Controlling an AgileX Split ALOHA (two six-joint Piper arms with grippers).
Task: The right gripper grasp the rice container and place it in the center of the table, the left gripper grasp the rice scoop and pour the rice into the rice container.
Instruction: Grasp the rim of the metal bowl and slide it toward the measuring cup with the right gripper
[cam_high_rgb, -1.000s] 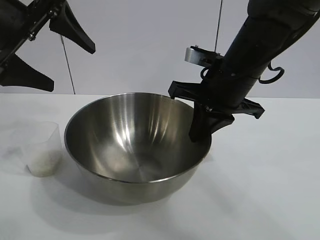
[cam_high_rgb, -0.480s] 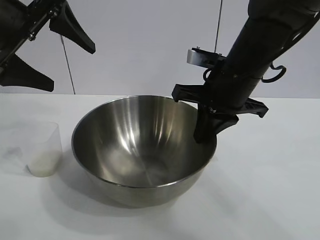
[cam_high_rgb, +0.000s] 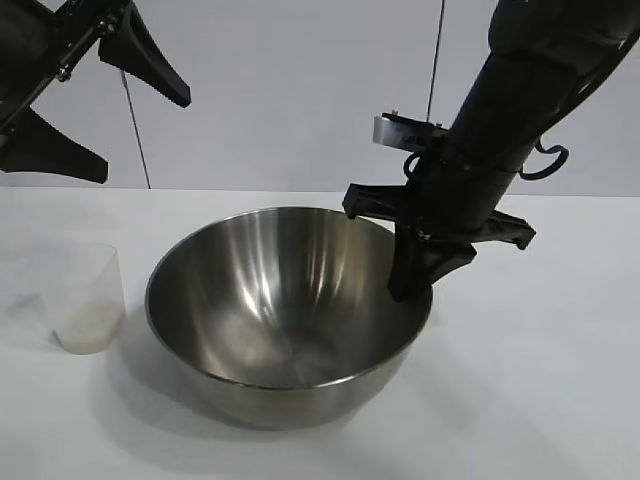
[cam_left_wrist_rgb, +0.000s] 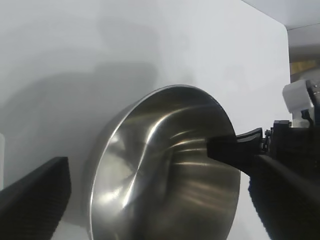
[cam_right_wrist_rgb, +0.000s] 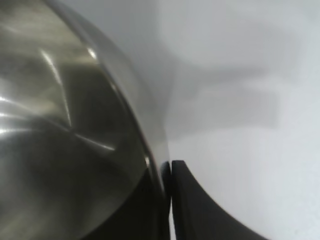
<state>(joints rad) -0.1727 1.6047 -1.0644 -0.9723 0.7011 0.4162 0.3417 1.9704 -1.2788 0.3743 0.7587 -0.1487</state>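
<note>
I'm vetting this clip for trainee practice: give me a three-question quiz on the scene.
1. True or false: the right pincer clamps the bowl's rim.
2. Which item holds the rice? A) bowl B) scoop
3. Fill in: the left pincer hangs ____ above the table.

Key: 1 true; 2 B; 3 open.

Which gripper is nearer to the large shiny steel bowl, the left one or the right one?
The right. The right gripper is shut on the rim of the large round stainless-steel bowl, one finger inside. The left gripper hangs open, high above the table, apart from the bowl.
</note>
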